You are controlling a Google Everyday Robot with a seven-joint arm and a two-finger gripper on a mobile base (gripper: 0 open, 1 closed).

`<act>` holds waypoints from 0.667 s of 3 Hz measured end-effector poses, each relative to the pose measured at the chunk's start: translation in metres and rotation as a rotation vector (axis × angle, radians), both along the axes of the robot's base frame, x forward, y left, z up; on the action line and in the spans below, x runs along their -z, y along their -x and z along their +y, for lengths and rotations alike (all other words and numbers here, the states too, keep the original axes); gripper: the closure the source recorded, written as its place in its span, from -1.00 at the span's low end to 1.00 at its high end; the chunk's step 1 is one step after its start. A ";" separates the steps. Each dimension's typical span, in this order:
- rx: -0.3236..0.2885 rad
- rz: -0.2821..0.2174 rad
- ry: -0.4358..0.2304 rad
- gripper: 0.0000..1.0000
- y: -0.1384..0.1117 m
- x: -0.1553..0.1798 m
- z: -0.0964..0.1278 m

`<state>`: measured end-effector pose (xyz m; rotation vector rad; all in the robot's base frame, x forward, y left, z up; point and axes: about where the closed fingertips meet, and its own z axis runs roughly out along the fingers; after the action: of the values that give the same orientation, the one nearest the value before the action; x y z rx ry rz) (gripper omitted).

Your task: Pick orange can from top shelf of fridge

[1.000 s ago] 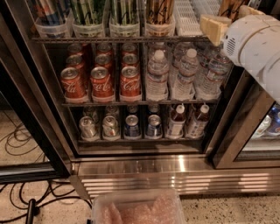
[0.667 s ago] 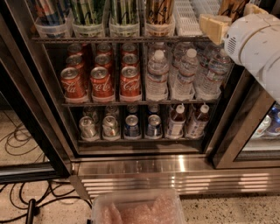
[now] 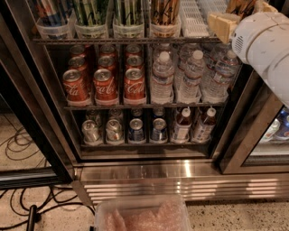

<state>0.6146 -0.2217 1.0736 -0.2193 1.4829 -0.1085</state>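
You face the fridge (image 3: 180,173), its racks full of drinks. The white arm (image 3: 266,45) fills your upper right, in front of the door frame. Along the top shelf (image 3: 113,40), the orange can (image 3: 165,11) stands in the fourth lane from the left, in a clear cup, right of the green-striped cans (image 3: 128,11). The gripper (image 3: 232,13) sits at shelf height, right of the can and seemingly apart from it. You can see a gap between the two.

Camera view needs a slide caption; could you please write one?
Gripper at upper right, level with top shelf of fridge, right of orange can.
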 end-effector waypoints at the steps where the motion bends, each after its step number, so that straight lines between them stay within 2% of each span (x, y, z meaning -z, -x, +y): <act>1: 0.018 -0.011 0.010 -0.30 -0.008 0.000 -0.007; 2: 0.045 -0.021 0.018 -0.30 -0.014 -0.002 -0.018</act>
<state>0.6285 -0.2394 1.0757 -0.1991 1.4664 -0.1597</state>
